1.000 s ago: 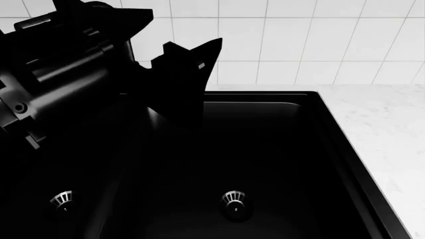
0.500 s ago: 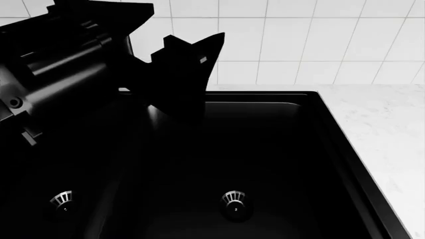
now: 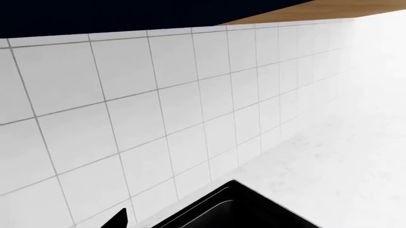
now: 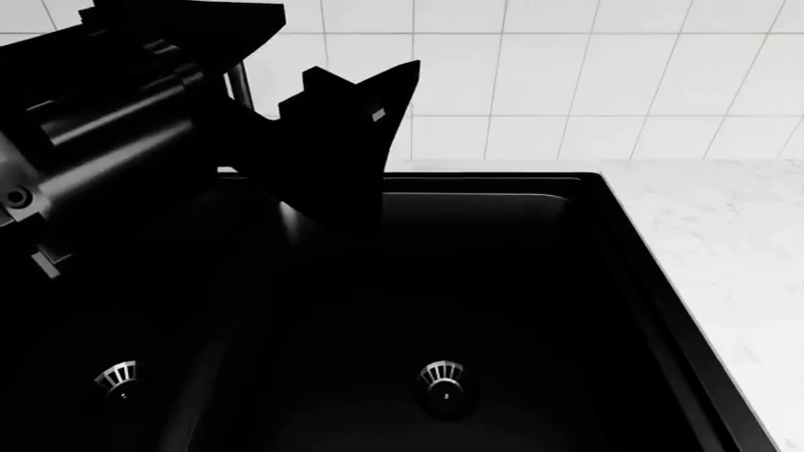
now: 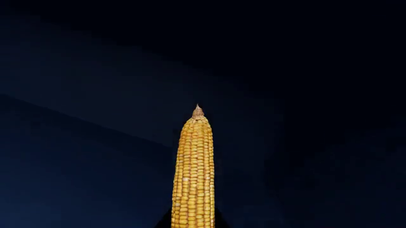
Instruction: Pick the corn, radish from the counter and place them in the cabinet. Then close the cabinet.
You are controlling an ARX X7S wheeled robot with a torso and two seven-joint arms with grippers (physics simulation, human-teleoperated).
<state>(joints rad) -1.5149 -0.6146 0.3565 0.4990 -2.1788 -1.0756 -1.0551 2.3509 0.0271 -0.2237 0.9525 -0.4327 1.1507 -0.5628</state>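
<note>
The corn [image 5: 194, 180] shows only in the right wrist view: it stands straight out from the camera, its pointed tip far from it and its thick end at the picture's edge, where two small dark points of the right claw [image 5: 192, 222] flank it. I judge that the right claw is clenched on the thick end of the cob, though the fingers themselves are almost out of the picture. Around the corn everything is dark blue-black, so I cannot tell for sure where the cob is in the room. The cob looks stiff and rather light, and its rows of kernels give a bumpy surface that should not slip much; a hold near the thick end lets the long body swing like a lever, so a hold closer to the middle would be steadier. The radish is not visible in any view. In the head view the left claw [image 4: 339, 151] is raised over the black sink [image 4: 528, 282], in front of the tiled wall [image 4: 566, 75]; whether it is released or clenched I cannot tell, but it carries nothing that I can see. The white tabletop [image 4: 741, 245] beside the sink shows no vegetable.
</note>
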